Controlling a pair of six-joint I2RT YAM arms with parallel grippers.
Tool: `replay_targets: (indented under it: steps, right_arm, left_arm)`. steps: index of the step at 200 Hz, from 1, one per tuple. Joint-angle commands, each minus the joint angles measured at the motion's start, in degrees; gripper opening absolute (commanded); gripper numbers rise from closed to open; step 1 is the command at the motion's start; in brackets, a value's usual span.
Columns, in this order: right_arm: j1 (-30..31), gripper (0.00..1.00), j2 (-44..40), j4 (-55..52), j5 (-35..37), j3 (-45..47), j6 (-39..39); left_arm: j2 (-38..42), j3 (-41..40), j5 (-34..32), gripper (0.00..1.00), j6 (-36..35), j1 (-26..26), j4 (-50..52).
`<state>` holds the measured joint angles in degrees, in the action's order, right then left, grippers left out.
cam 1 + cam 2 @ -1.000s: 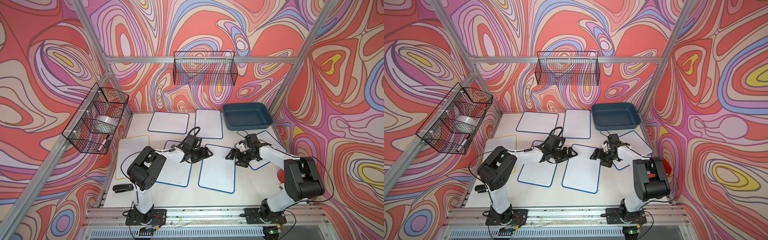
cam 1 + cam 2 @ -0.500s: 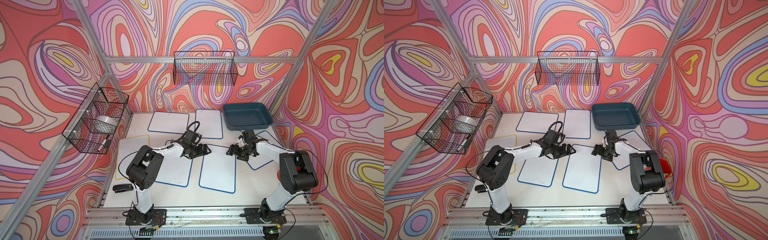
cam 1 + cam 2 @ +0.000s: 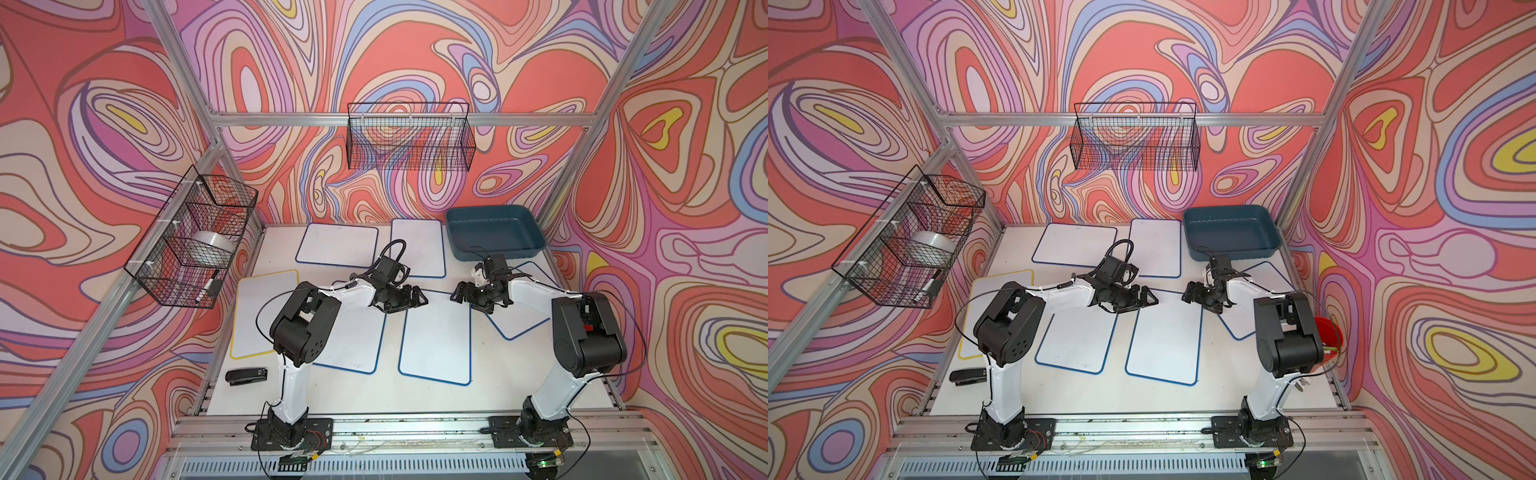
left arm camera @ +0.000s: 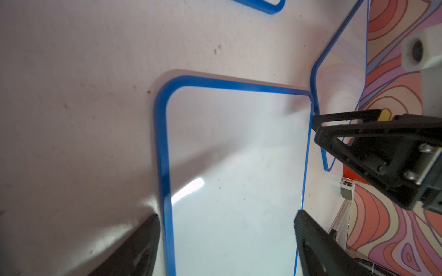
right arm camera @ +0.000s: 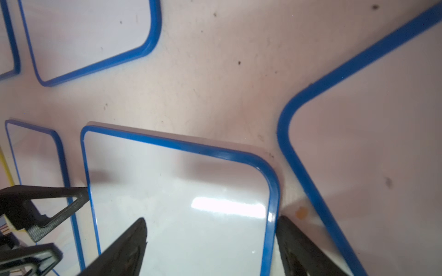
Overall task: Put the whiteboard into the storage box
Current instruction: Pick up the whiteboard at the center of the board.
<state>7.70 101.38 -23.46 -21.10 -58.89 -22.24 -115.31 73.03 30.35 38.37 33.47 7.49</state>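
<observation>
The left hand (image 3: 419, 297), released and empty, is held at the far left corner of the whiteboard (image 3: 436, 340), laid flat on the surface (image 3: 374, 395), long axis front to back. The right hand (image 3: 456, 292), likewise released, is poised at the far right corner. Beyond it the storage box (image 3: 498, 251) is set, nearer the right arm.
</observation>
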Motion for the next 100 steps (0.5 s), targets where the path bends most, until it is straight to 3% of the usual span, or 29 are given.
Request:
replay_targets:
  steps: [1, 48, 100]
  right_arm:
    - [0.21, 0.87, 3.27, 1.8, -9.09, 1.39, -1.86]
    - [0.21, 0.85, 2.91, 6.58, -27.51, 1.84, -4.04]
    - [0.23, 0.84, -1.19, 6.32, -36.82, 1.68, -3.64]
  left_arm:
    - [-2.41, -0.24, 1.71, 0.84, 1.06, 1.12, -0.1]
    - [-3.61, -1.38, 2.19, 0.84, 3.44, 2.65, -2.59]
    - [-3.34, -2.02, 1.48, 0.84, 3.38, 2.65, -2.82]
